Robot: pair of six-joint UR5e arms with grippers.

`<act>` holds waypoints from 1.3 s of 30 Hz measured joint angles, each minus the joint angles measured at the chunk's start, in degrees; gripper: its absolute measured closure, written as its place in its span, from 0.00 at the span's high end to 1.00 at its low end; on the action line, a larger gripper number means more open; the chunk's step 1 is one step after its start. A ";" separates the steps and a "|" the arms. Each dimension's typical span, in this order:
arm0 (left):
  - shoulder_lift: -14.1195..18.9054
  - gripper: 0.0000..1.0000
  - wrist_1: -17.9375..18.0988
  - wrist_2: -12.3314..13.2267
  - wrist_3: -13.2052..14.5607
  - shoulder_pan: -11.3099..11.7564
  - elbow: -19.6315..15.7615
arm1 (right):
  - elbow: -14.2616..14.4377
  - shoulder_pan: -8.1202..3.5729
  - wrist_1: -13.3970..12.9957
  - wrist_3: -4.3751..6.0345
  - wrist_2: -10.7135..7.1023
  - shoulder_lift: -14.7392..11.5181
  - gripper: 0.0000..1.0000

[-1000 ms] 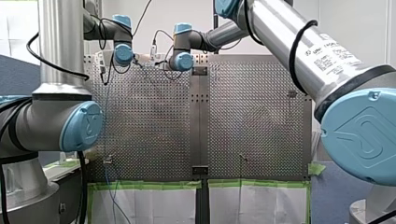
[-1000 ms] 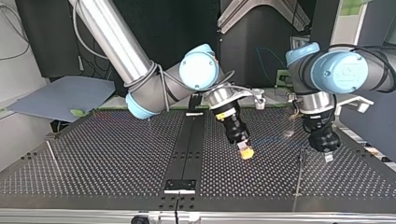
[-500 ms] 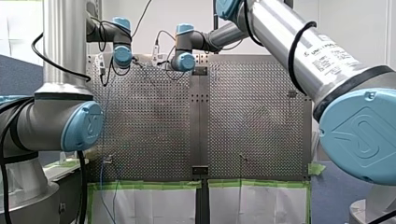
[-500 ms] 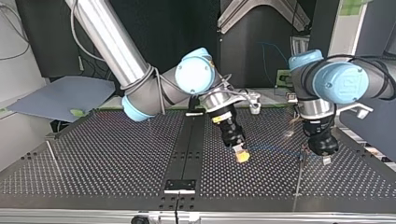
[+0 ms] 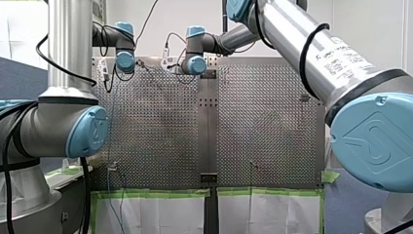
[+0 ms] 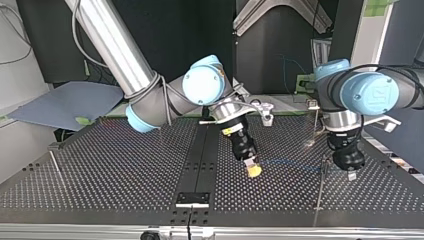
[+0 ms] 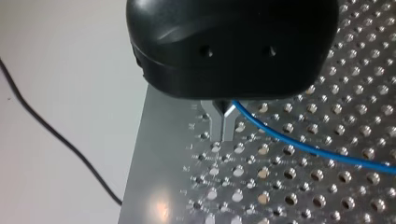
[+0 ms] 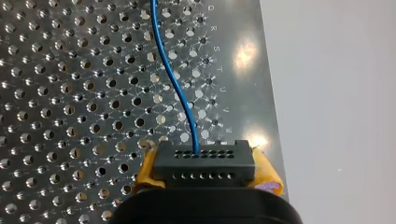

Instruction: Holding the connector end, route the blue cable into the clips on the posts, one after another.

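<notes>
- My right tool [image 6: 254,171] is holding the black connector [image 8: 204,163], its yellow pads [image 8: 268,177] pressed against the connector's two sides.
- The blue cable [image 8: 180,98] leaves the connector's face and runs low over the perforated desk [image 6: 100,170] to the thin post [image 6: 319,195].
- My left tool [image 7: 224,122] is narrow, its metal fingers pinched together on the cable, and it hangs just beside the post's top.
- My right tool is well apart from the post.

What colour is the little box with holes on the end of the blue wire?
Black; the connector shows best in the right wrist view.
</notes>
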 joint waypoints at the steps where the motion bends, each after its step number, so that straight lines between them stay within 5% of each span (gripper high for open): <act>1: -0.04 0.00 0.11 0.11 -0.13 0.20 0.00 | 0.00 -0.11 0.01 0.00 -0.07 0.00 0.00; 23: -3.18 0.00 2.95 5.11 -3.41 2.02 2.49 | -0.19 -2.12 -0.33 0.08 -1.83 0.50 0.00; 39: -5.26 0.00 3.39 6.36 -4.16 2.74 3.40 | -5.30 -2.50 0.12 0.67 -1.88 4.19 0.00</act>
